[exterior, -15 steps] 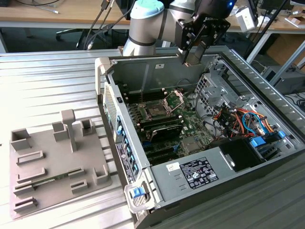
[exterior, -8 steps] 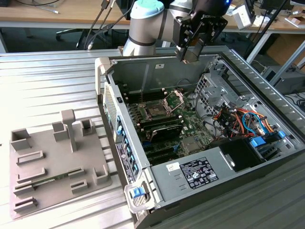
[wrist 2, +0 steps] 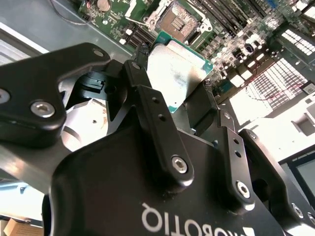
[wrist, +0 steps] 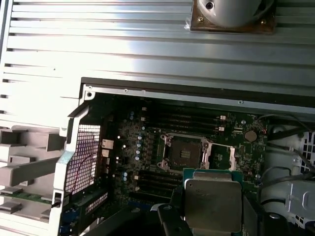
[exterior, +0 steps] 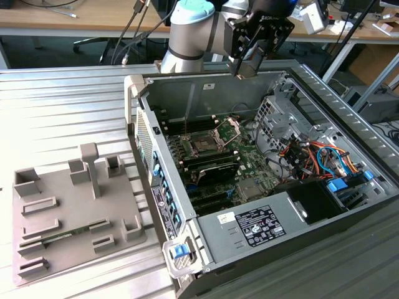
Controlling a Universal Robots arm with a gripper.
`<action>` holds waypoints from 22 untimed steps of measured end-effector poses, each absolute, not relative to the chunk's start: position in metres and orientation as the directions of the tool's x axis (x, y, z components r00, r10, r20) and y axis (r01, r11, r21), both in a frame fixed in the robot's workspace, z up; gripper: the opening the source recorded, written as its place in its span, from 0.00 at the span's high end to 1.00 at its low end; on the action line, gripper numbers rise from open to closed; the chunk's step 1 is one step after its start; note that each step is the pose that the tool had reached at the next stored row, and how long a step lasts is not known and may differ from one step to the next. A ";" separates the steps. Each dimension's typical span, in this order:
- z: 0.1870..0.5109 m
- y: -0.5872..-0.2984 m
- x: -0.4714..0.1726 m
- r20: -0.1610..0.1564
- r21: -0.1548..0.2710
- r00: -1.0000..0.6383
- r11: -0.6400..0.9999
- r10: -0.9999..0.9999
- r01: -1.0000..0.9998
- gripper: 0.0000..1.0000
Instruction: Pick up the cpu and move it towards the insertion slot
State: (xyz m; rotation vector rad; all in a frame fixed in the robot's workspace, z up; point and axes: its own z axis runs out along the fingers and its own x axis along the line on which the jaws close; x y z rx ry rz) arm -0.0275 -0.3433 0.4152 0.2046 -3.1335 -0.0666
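The cpu (wrist 2: 179, 69), a flat square chip with a pale metal top and green edge, sits between the black fingers (wrist 2: 147, 98) of my gripper (wrist 2: 174, 74), which is shut on it. In the first wrist view the cpu (wrist: 212, 202) hangs just off the insertion slot (wrist: 184, 152), partly overlapping one corner of its frame. In the exterior view my gripper (exterior: 246, 68) hovers high above the open computer case, over its rear part. The insertion slot (exterior: 203, 144) lies below on the motherboard with its metal plate (exterior: 228, 130) hinged up. The socket (wrist 2: 178, 17) also shows beyond the chip.
The case walls (exterior: 206, 93) surround the motherboard. A drive cage (exterior: 274, 118), coloured cables (exterior: 315, 156) and the power supply (exterior: 262, 225) fill the exterior view's right side. A grey tray (exterior: 75, 205) with a green memory stick (exterior: 53, 237) lies at the left. The arm's base (wrist: 231, 12) stands behind the case.
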 end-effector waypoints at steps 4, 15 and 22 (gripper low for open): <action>0.414 -0.333 -0.027 -0.002 0.042 -0.992 0.991 -0.129 -0.129 0.45; 0.412 -0.333 -0.027 -0.002 0.042 -0.992 0.991 -0.129 -0.129 0.45; 0.410 -0.333 -0.027 -0.002 0.042 -0.992 0.991 -0.129 -0.129 0.45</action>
